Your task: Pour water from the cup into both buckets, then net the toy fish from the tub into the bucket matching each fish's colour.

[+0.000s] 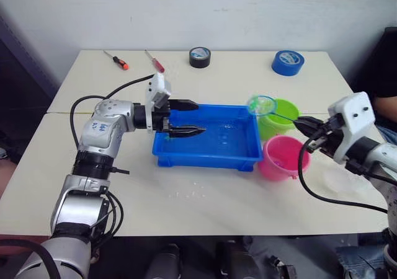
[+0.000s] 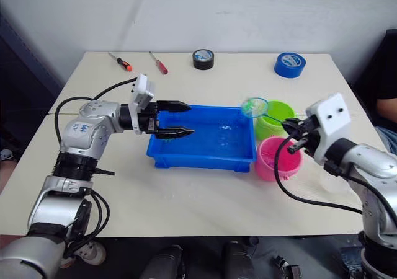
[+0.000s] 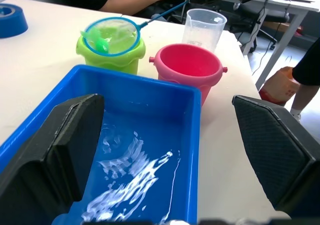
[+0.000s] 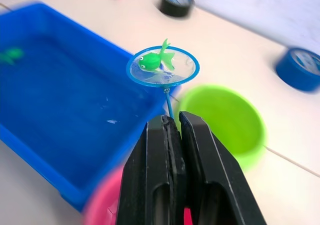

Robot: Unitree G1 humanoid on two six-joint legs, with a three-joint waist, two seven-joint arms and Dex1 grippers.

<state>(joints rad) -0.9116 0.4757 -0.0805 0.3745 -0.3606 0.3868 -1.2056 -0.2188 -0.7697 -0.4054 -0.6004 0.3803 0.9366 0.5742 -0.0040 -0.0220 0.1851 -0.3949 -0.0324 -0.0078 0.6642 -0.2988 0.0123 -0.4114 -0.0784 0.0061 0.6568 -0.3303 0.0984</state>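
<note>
While clamped on net [image 4: 163,66], right gripper [image 4: 173,122] beside green bucket [image 4: 222,120]; left gripper [image 1: 186,118] apart

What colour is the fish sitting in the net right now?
Green. The toy fish lies in the blue-rimmed net; it shows best in the right wrist view.

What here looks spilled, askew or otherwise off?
Small water splashes lie on the table in front of the tub. Otherwise nothing stands out: both buckets are upright, and the net holds a green fish level.
</note>
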